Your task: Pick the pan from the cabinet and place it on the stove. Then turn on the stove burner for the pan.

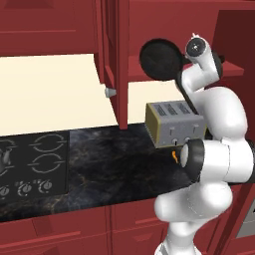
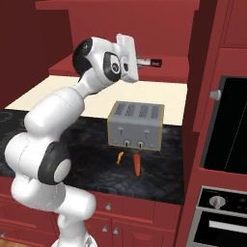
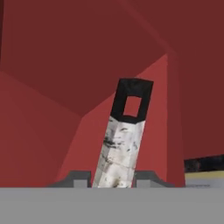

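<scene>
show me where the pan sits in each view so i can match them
Left base view: pan, upper centre, tilted at the cabinet shelf, above the toaster.
Right base view: its handle pokes right of the hand, above the toaster.
Hand view: handle, centre, between the gripper fingertips.

Home kitchen, rendered. Evidence: flat black cooktop (image 1: 32,162) with grey ring burners and round knobs set in a dark marbled countertop (image 1: 114,159); grey four-slot toaster (image 2: 135,124) on it; dark red raised-panel wall cabinet (image 1: 115,60) above, red base cabinets (image 1: 74,231) below; built-in oven (image 2: 224,128) at right.
</scene>
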